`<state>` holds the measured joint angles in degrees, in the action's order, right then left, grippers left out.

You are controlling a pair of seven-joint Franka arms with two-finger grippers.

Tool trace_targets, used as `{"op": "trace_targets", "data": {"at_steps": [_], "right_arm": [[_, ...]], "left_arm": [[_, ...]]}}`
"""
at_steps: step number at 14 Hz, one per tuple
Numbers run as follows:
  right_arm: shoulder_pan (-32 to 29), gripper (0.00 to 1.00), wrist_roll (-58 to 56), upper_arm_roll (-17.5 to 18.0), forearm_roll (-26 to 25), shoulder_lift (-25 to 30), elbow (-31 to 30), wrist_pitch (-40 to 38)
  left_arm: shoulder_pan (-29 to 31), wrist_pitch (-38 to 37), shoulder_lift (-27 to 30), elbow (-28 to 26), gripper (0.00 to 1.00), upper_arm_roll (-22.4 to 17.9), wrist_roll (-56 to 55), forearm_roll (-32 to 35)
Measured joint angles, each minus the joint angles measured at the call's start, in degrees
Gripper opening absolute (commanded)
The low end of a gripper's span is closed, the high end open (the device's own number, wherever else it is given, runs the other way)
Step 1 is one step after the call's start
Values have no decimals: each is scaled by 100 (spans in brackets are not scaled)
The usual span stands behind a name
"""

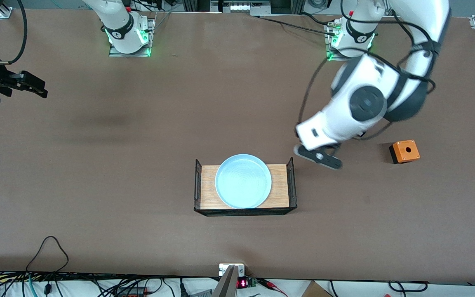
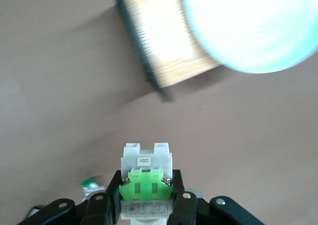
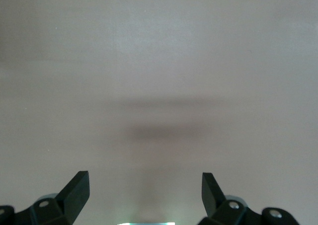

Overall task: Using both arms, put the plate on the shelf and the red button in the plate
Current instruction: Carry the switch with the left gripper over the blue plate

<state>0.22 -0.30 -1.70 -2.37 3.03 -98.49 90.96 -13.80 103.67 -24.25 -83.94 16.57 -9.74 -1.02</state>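
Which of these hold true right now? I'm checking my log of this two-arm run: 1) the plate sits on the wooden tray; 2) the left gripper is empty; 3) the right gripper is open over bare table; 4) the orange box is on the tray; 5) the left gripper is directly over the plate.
1) True: the plate rests on the tray.
2) False: the left gripper is shut on the button.
3) True: the right gripper is open, with only table under it.
4) False: the orange box stands on the table, toward the left arm's end.
5) False: it is over the table beside the tray, between tray and box.
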Motion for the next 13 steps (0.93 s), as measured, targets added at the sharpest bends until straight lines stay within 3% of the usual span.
{"op": "trace_targets", "data": {"at_steps": [3,6,13], "right_arm": [[0,100,0,0,2,0,0,1],[0,100,-2,0,2,0,0,7],[0,100,-4,0,3,0,-1,16]], "left_arm": [[-559,-70,-33,411,14,2,-825,0],[-821,173,-419,901,14,-38,-1021,10],[-857,2249,-1777,1397,14,-213,-1020,690]]}}
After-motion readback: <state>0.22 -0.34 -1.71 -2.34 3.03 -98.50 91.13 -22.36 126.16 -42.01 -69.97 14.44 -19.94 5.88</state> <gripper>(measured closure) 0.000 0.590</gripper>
